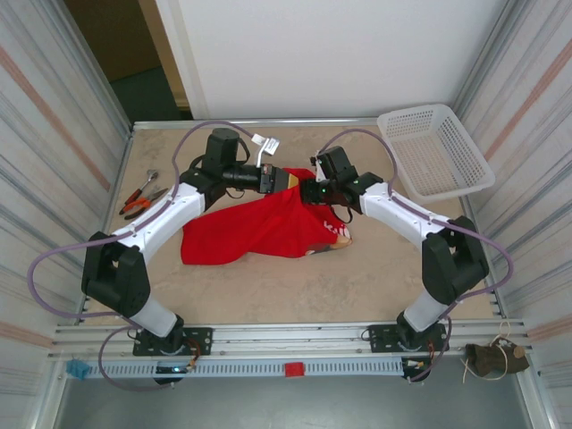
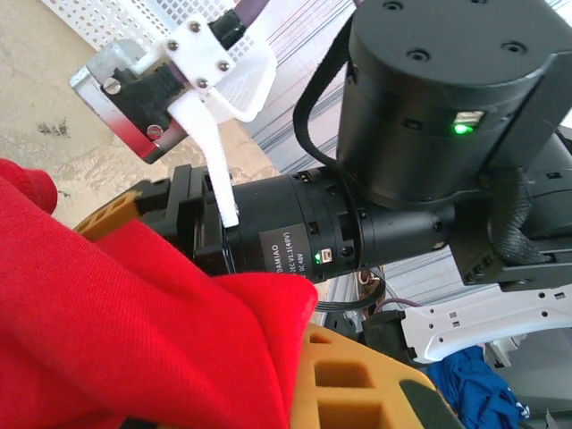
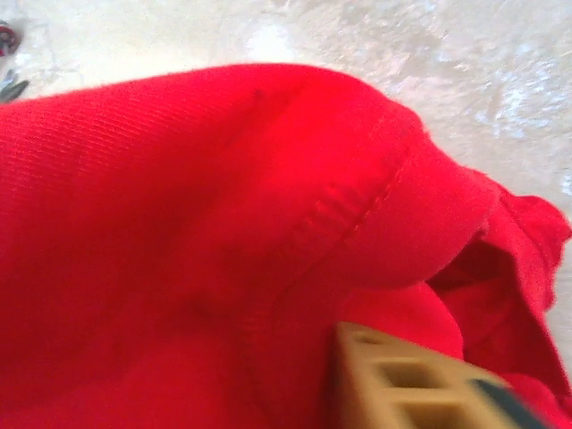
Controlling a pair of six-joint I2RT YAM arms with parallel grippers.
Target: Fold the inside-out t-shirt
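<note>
Two grippers meet on one raised edge of the t-shirt (image 1: 259, 228), well left of the basket (image 1: 435, 152) and level w/ its near rim. The shirt is a rumpled red heap on the table (image 1: 357, 277), lying left of the basket & nearer the arm bases. Its pale print shows at the end closest to the basket. Its far edge is pulled up into a peak where the grippers are.

Left gripper (image 1: 284, 180): closed tight, w/ red cloth pinched btw its yellow fingers (image 2: 357, 344); the cloth drapes off them in the left wrist view.

Right gripper (image 1: 308, 189): at the same peak on the basket side, just beside the left one. Its wrist view has one finger (image 3: 393, 380) pressed into the fabric near a stitched hem (image 3: 362, 210). The other finger is hidden, and the gripper is still closing, partly open; I can't tell whether it has cloth yet.

Step in hand, prob.: getting a 2nd hold on the raised edge so the shirt can be opened out.

- Right gripper should take the hem only, one layer if poss., not a bunched wad.
- Close fully before any pull, and keep the left grip firm.
- Then spread the two holds along the edge, one toward the basket, one away, lifting so the heap unrolls w/o dragging.

Risk: w/ holds this close together, both may catch the same fold.
</note>
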